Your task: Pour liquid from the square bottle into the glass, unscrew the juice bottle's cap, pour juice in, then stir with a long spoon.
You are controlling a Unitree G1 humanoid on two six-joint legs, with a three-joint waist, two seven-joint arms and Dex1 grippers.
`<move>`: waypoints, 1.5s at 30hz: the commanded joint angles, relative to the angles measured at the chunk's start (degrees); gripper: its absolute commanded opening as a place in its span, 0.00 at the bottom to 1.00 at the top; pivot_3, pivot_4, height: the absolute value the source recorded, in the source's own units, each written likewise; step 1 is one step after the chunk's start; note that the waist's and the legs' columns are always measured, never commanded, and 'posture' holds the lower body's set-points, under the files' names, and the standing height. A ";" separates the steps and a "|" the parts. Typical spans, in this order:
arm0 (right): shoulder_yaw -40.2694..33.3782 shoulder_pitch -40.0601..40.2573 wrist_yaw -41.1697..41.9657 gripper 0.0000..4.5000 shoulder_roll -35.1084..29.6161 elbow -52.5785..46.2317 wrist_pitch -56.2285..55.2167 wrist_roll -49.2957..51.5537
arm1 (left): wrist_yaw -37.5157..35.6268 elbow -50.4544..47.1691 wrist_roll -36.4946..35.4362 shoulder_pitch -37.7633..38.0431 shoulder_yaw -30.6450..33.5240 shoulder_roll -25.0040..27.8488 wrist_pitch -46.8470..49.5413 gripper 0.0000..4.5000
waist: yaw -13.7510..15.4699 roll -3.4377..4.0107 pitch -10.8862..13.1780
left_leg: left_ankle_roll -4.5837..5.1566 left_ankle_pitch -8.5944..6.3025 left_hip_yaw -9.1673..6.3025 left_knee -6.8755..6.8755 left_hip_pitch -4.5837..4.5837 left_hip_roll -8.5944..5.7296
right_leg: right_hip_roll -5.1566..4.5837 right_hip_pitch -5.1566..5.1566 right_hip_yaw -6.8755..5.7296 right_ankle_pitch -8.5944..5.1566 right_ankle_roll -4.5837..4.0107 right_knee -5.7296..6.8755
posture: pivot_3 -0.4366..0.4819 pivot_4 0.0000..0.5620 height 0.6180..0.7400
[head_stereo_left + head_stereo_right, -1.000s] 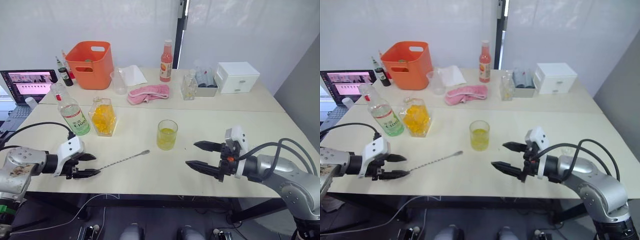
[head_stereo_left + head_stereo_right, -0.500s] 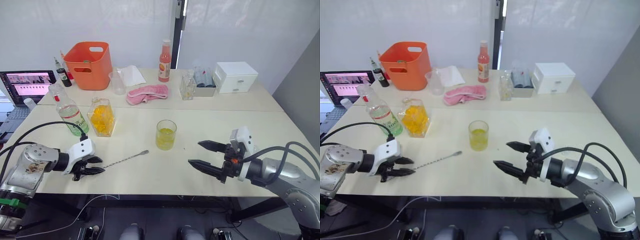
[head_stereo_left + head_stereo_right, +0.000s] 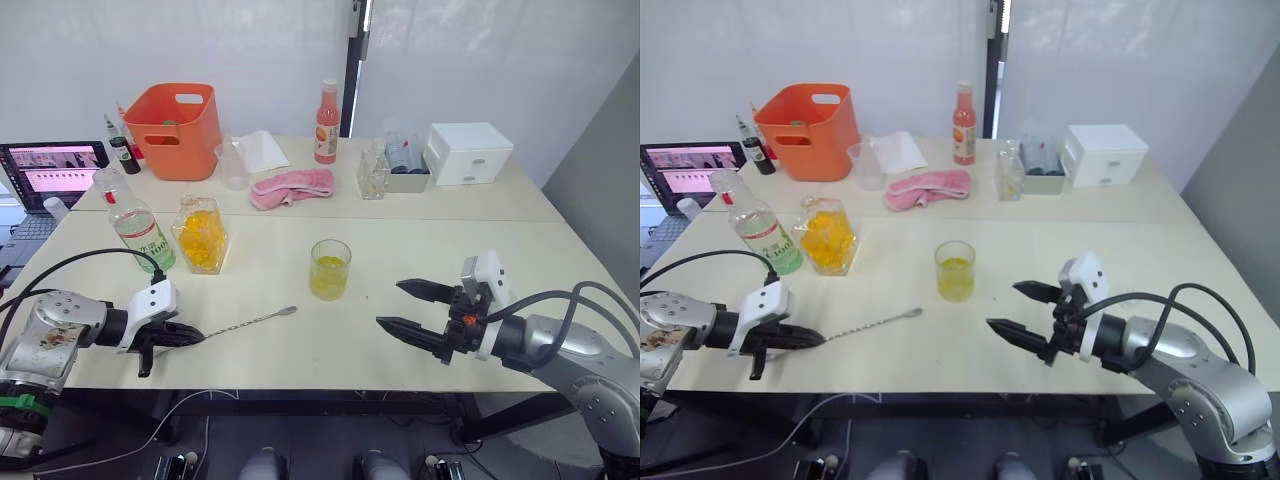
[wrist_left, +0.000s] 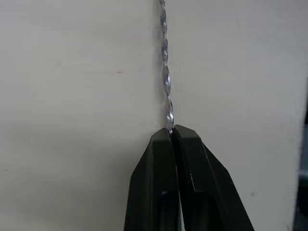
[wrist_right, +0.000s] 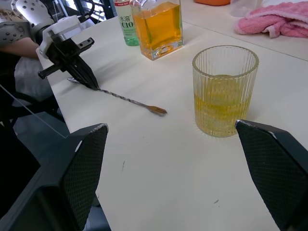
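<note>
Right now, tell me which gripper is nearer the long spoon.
Left. The left gripper is shut on the handle end of the long spoon, which lies on the table. The right gripper hovers open, apart from the spoon, past the glass.

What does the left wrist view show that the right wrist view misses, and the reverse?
Left wrist view alone: the left gripper close up, fingers pressed together on the twisted stem of the long spoon. Right wrist view alone: the glass part full of yellow liquid, the square bottle, the pink cloth, and the right gripper spread wide. Both: spoon, left gripper, table.
</note>
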 commanded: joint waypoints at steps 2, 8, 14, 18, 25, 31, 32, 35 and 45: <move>-0.84 -0.92 -0.19 1.00 0.06 -0.64 -0.48 1.00 | -4.68 -6.04 -9.25 -1.24 5.67 3.11 9.06 0.01 | 0.00 -0.01 0.00 | 0.00 0.00 -0.02 0.03 -0.03 0.01 | -0.01 0.00 0.00 0.00 0.00 0.00 | 0.48 0.27 0.79; -1.61 -0.01 -2.67 1.00 1.35 -0.89 0.47 2.43 | -2.22 -16.73 -22.06 -1.04 10.42 2.63 26.08 0.01 | -0.05 -0.01 0.00 | 0.01 -0.01 -0.06 0.04 -0.03 0.02 | -0.01 0.01 0.00 -0.01 0.02 0.02 | 0.48 0.27 0.79; -1.57 -2.24 -8.95 1.00 5.64 -3.55 2.52 11.44 | 9.75 -23.58 -37.38 -4.34 15.85 -5.61 41.09 0.01 | -0.19 -0.02 0.01 | 0.02 -0.01 -0.15 0.10 -0.04 0.02 | 0.02 0.04 0.00 0.00 0.05 0.06 | 0.48 0.27 0.79; 1.81 -7.59 -17.62 1.00 11.86 -3.10 3.80 17.84 | 18.93 -26.93 -44.86 -5.81 17.89 -11.96 45.88 0.01 | -0.56 -0.02 0.01 | 0.02 -0.01 -0.27 0.12 -0.02 0.01 | 0.03 0.06 0.00 0.01 0.06 0.10 | 0.48 0.27 0.79; 4.90 -17.54 -37.11 1.00 24.56 2.59 3.27 29.90 | 24.68 -31.22 -46.40 -5.08 15.89 -16.00 45.89 0.01 | -0.89 -0.02 0.01 | 0.01 0.00 -0.45 0.13 0.02 -0.05 | 0.01 -0.05 0.07 0.01 0.04 0.39 | 0.48 0.27 0.79; 5.47 -19.51 -43.01 1.00 26.43 3.07 2.20 35.02 | 25.50 -31.75 -46.57 -4.79 15.37 -16.03 45.44 0.01 | -0.82 -0.02 0.01 | 0.01 0.00 -0.32 0.16 0.01 -0.10 | -0.05 -0.02 0.04 0.00 0.04 0.37 | 0.48 0.27 0.79; 5.64 -19.72 -43.43 1.00 26.39 3.06 2.07 35.44 | 25.69 -31.83 -46.66 -4.82 15.38 -16.05 45.46 0.01 | -0.86 -0.02 0.01 | 0.01 0.00 -0.32 0.15 0.02 -0.09 | -0.03 -0.02 0.04 0.00 0.04 0.38 | 0.48 0.27 0.79; 6.17 -19.81 -44.08 1.00 26.27 3.12 1.61 36.28 | 26.20 -31.96 -46.90 -5.01 15.34 -16.14 45.53 0.01 | -0.94 -0.01 0.01 | 0.01 0.00 -0.31 0.15 0.02 -0.09 | 0.01 -0.03 0.04 -0.01 0.03 0.37 | 0.48 0.27 0.79; 6.61 -18.87 -43.92 0.50 25.72 2.99 0.53 36.56 | 26.18 -31.90 -46.28 -4.79 14.68 -15.91 45.19 0.00 | -0.93 -0.02 0.01 | 0.01 0.00 -0.28 0.15 0.01 -0.08 | 0.00 -0.02 0.04 -0.01 0.03 0.35 | 0.48 0.27 0.79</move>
